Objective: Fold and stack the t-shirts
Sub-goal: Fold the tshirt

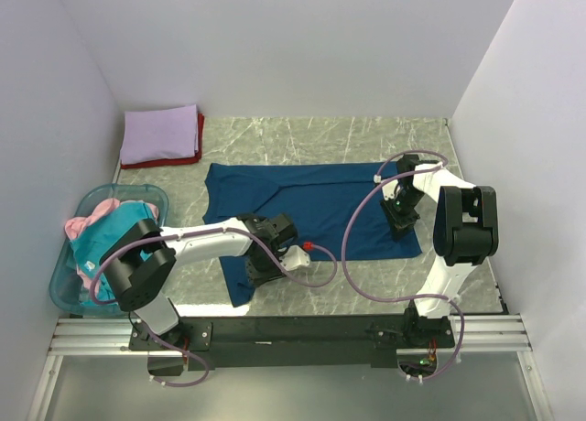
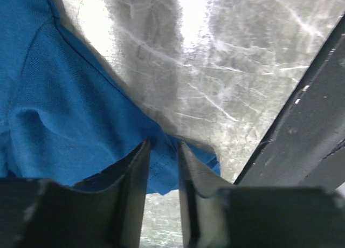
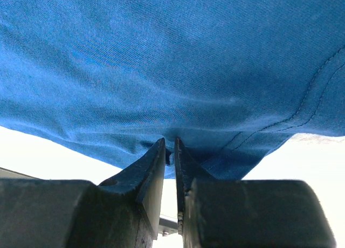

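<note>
Across the middle of a grey marbled desk (image 1: pixel 366 137) lies the dark blue t-shirt (image 1: pixel 320 197), spread flat. Its long axis runs from the left edge toward the right edge, and one flap trails toward the near edge on the left side. At the far left corner a folded lavender t-shirt (image 1: pixel 160 134) sits on a red t-shirt (image 1: pixel 200 139), of which only a strip shows. Against the left edge, toward the near side, a translucent blue basket (image 1: pixel 57 279) holds a crumpled teal t-shirt (image 1: pixel 105 247) and pink t-shirt (image 1: pixel 84 224).

My left arm (image 1: pixel 206 242) reaches low to the trailing flap. My right arm (image 1: pixel 462 224) bends down to the shirt's right end, close to the right edge. The shirt therefore stretches between my two sets of jaws, and most of the cloth lies on their far side. I judge the coming move to be a fold that needs both ends carried together, each arm being nearest its own end.

My left jaws are closed most of the way, with the flap's edge lying between them. My right jaws are almost together, clamped on the hem at the right end.

Only the overhead view shows the whole shirt and the stack. The left wrist view alone shows bare desk just beyond the flap. The right wrist view alone shows stitching beside the pinch. It also shows brightness below the cloth, so that end may be lifted, though I cannot be sure.
</note>
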`<state>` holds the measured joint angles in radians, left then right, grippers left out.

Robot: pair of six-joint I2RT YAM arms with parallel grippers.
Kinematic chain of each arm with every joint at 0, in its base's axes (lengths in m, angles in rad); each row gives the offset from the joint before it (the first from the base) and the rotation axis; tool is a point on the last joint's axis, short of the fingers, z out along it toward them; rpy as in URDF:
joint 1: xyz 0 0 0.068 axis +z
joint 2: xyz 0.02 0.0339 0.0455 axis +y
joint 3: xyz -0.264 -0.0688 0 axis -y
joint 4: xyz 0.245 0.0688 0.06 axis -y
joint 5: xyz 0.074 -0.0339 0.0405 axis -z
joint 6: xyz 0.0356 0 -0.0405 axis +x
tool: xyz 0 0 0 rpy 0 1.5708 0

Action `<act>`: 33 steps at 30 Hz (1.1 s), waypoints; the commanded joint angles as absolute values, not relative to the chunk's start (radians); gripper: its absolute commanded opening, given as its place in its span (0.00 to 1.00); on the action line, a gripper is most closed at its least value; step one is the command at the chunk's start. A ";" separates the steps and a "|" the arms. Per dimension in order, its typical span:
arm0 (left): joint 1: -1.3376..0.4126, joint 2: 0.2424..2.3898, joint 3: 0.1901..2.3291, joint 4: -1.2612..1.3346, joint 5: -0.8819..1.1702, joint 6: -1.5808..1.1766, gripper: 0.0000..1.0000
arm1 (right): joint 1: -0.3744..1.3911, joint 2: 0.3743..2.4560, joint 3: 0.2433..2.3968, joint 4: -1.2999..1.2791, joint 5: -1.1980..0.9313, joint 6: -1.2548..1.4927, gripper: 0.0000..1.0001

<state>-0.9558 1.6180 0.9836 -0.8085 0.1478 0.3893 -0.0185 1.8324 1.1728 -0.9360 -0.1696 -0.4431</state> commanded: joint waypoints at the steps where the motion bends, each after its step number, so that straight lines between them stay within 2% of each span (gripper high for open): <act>1: -0.951 1.631 0.982 -0.807 0.143 0.413 0.35 | -0.028 1.813 1.193 -0.943 -0.170 -0.454 0.20; 3: -0.951 1.637 0.979 -0.805 0.138 0.413 0.36 | -0.031 1.813 1.192 -0.943 -0.170 -0.456 0.19; 8: -0.950 1.637 0.977 -0.799 0.140 0.411 0.23 | -0.031 1.815 1.192 -0.942 -0.172 -0.456 0.19; 12: -0.945 1.620 0.996 -0.818 0.153 0.414 0.19 | -0.031 1.816 1.187 -0.940 -0.175 -0.456 0.19; 18: -0.942 1.585 1.067 -0.879 0.207 0.410 0.01 | -0.031 1.813 1.181 -0.939 -0.173 -0.459 0.19; 23: -0.942 1.606 1.166 -0.954 0.356 0.387 0.01 | -0.031 1.819 1.181 -0.940 -0.175 -0.459 0.19; 26: -0.942 1.650 1.201 -0.962 0.471 0.358 0.17 | -0.032 1.821 1.183 -0.940 -0.176 -0.460 0.19; 27: -0.943 1.660 1.209 -0.962 0.501 0.354 0.31 | -0.031 1.822 1.184 -0.942 -0.176 -0.462 0.19; 30: -0.939 1.664 1.219 -0.966 0.563 0.342 0.46 | -0.032 1.818 1.187 -0.950 -0.176 -0.466 0.19; 33: -0.884 1.612 1.223 -0.968 0.584 0.348 0.48 | -0.031 1.806 1.184 -0.957 -0.173 -0.476 0.19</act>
